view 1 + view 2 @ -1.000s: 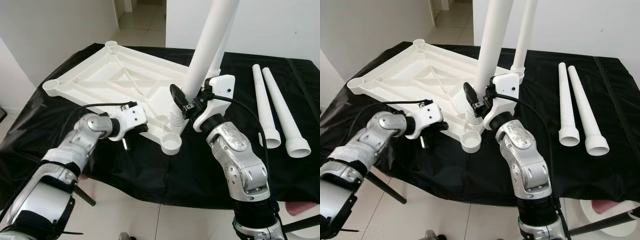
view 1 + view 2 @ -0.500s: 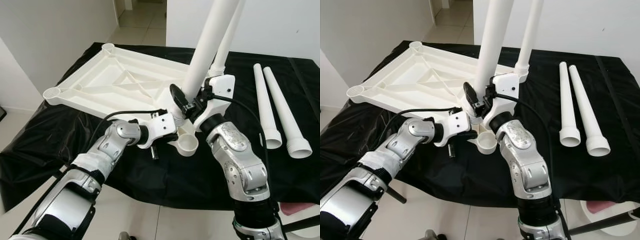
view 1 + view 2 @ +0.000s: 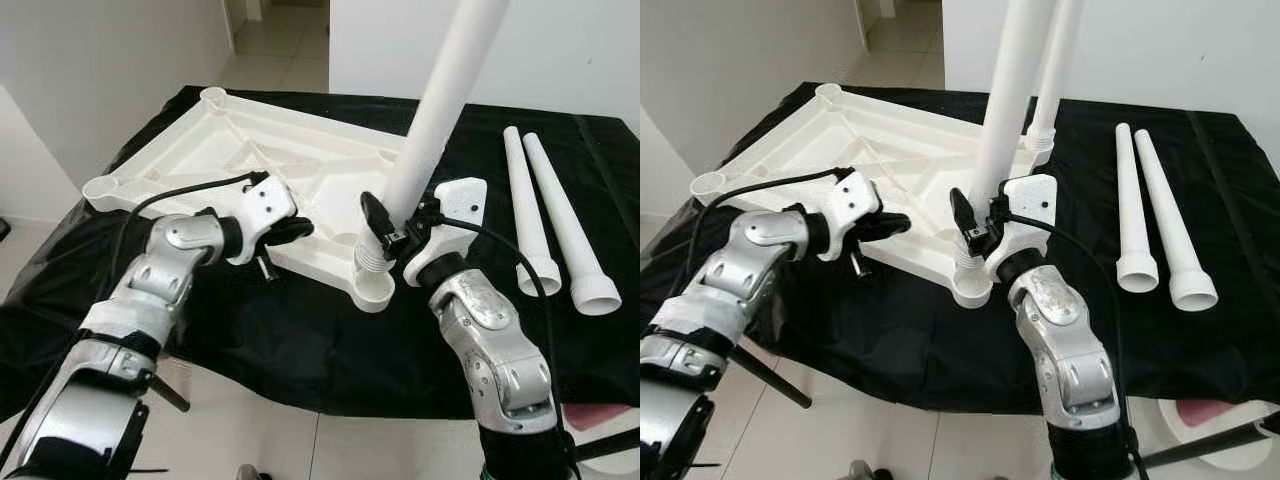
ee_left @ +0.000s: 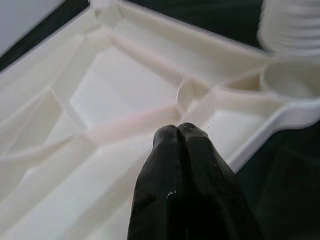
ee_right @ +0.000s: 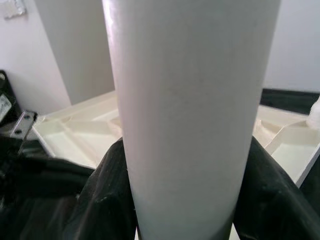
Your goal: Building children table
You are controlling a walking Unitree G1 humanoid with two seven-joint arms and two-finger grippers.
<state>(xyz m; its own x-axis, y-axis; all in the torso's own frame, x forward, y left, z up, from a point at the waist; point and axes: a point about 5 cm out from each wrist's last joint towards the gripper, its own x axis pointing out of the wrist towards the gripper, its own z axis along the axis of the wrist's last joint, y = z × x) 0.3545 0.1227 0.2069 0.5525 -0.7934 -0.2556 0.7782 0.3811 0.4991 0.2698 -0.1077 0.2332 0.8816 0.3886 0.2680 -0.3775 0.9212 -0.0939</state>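
The white tabletop (image 3: 250,160) is lying upside down on the black-draped bench (image 3: 300,330). A white leg (image 3: 430,130) is standing over its near right corner socket (image 3: 372,288), with the right gripper (image 3: 392,222) clamping its jaws around it. The left gripper (image 3: 290,230), jaws pressed together and holding nothing, is moving above the tabletop's near edge. Two spare legs (image 3: 550,210) are lying to the far right.

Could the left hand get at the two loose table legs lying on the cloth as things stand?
Probably not. The two loose legs lie far on the robot's right, beyond the upright leg gripped by the right hand. The left hand, fingers shut, is moving above the upturned tabletop; that arm and leg block its path.
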